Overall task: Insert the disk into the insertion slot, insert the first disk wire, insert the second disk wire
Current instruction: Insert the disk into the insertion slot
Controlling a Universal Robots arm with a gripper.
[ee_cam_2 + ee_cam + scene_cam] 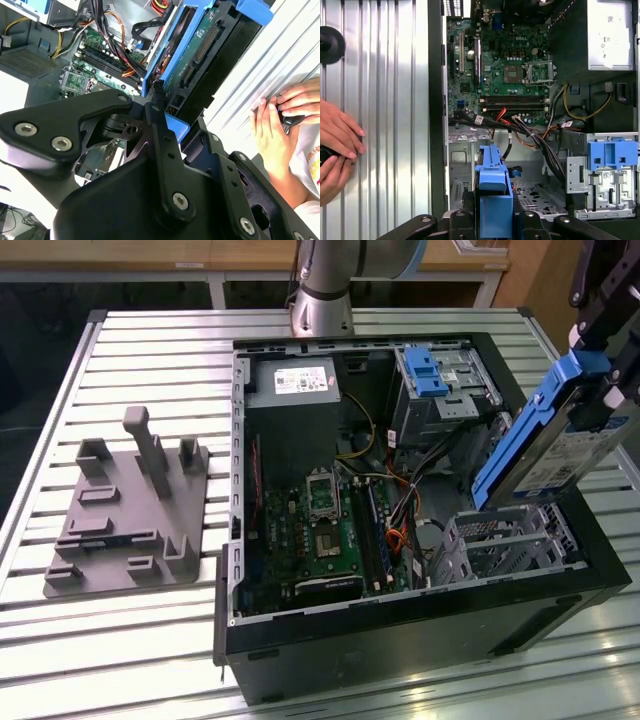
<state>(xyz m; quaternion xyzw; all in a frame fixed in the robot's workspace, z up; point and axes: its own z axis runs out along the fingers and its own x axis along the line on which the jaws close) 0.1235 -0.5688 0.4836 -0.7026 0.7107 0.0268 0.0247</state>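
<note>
Jaws grip the blue-framed disk (pixel 199 52), the motherboard (pixel 97 62) lying beyond it.

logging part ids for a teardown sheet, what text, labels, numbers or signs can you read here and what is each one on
No text here can be quoted reliably.
White label on the power supply: print too small to read.
White label on the disk, held in the gripper: too small to read.
Markings on the motherboard: too small to read.
Red print on the person's white clothing: cut off, unreadable.
</note>
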